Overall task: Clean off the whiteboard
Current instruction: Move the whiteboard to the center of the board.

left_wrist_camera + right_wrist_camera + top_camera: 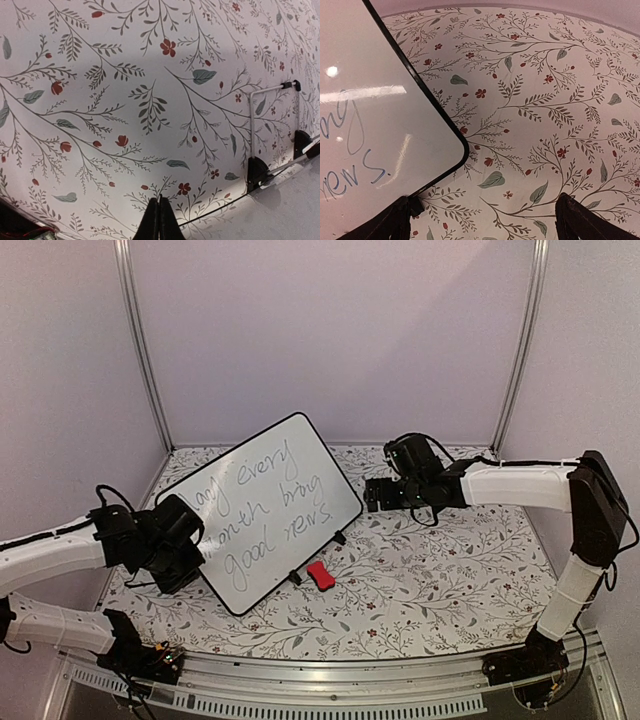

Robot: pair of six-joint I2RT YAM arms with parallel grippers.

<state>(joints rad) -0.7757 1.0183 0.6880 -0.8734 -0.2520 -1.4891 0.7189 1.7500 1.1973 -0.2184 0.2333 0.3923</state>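
Note:
The whiteboard [268, 508] stands tilted on its small black feet and bears grey handwriting. My left gripper [198, 548] is at its lower left edge. In the left wrist view its fingers [159, 220] are pressed together with nothing seen between them, and the board's black-framed edge [280, 200] runs up to their right side. My right gripper [375, 493] is open and empty, just right of the board's right corner. In the right wrist view [487, 225] that corner [395, 125] lies by its left finger [390, 222]. A small red eraser [321, 575] lies on the table in front of the board.
A floral cloth [430, 580] covers the table. Plain walls with metal posts [140, 340] close the back and sides. The board's wire stand [252, 117] and feet [257, 172] show in the left wrist view.

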